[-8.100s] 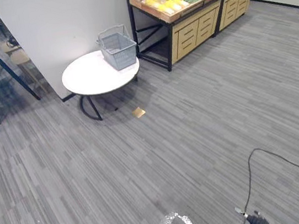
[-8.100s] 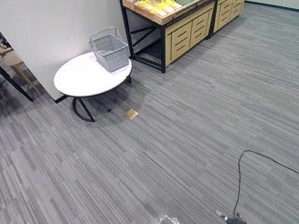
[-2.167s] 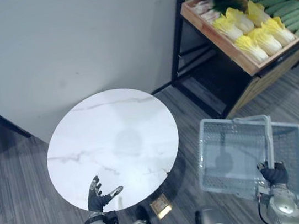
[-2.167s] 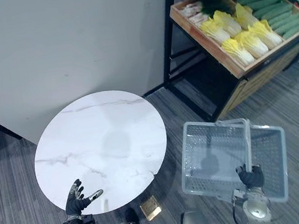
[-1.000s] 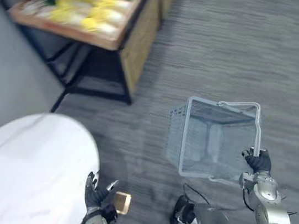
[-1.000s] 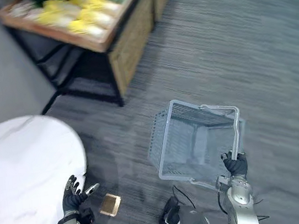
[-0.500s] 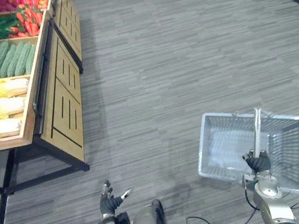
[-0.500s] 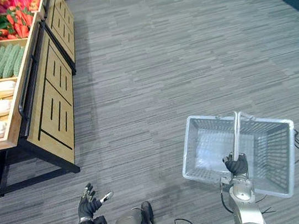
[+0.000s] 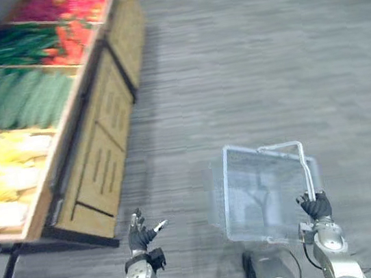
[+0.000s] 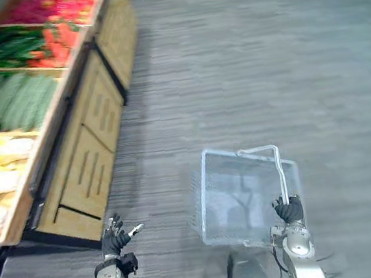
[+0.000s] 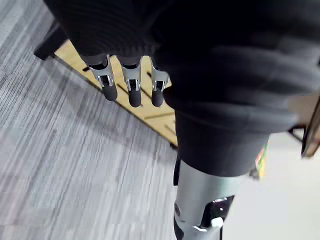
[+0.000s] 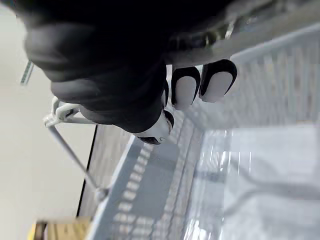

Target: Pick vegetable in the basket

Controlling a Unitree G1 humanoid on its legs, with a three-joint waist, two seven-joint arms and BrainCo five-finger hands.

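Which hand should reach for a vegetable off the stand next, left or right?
Left, probably. The left hand is open, empty and beside the produce stand with the vegetables. The right hand is curled round the handle of the basket, away from the stand.

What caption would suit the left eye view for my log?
Right hand grips the handle of an empty pale grey mesh basket, left hand open beside a wooden vegetable stand.
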